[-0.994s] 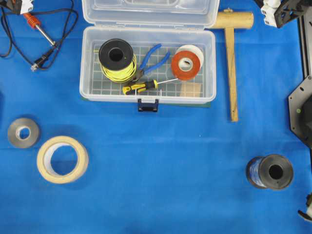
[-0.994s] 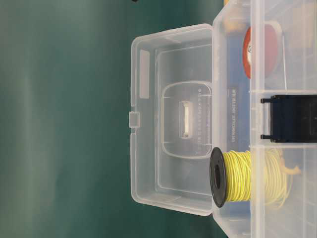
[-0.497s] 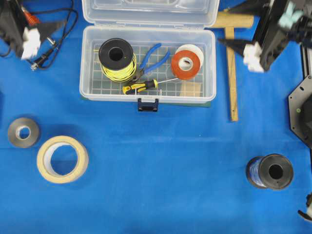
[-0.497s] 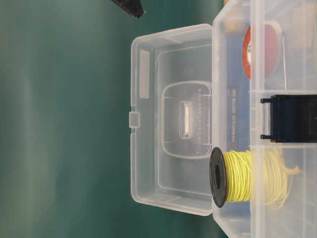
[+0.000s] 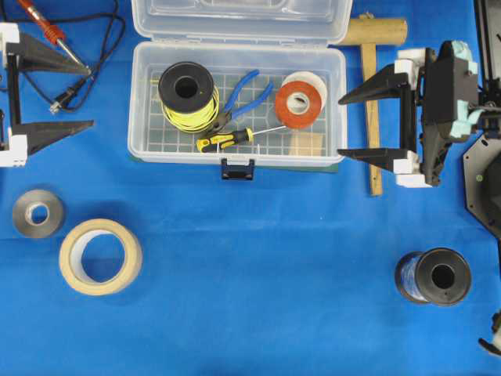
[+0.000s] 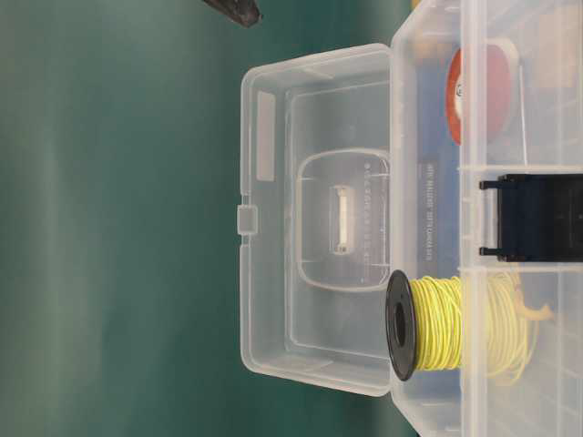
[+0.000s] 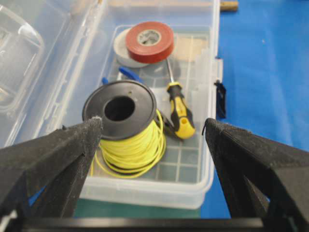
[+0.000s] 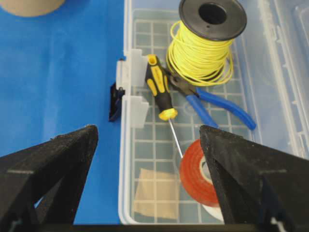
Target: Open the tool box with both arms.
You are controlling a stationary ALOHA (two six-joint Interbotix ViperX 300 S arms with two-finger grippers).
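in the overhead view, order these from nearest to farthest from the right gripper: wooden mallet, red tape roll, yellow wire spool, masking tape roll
Measured from the right gripper, which is open:
1. wooden mallet, right beside the fingertips, outside the tool box.
2. red tape roll, right end of the box.
3. yellow wire spool, left end of the box.
4. masking tape roll, on the cloth, lower left.

Overhead straight down; table-level sideways, close; wrist cams facing, sharing tool box (image 5: 237, 102) interior.

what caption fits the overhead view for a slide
Open tool box flanked by two open hands, left hand and right hand.
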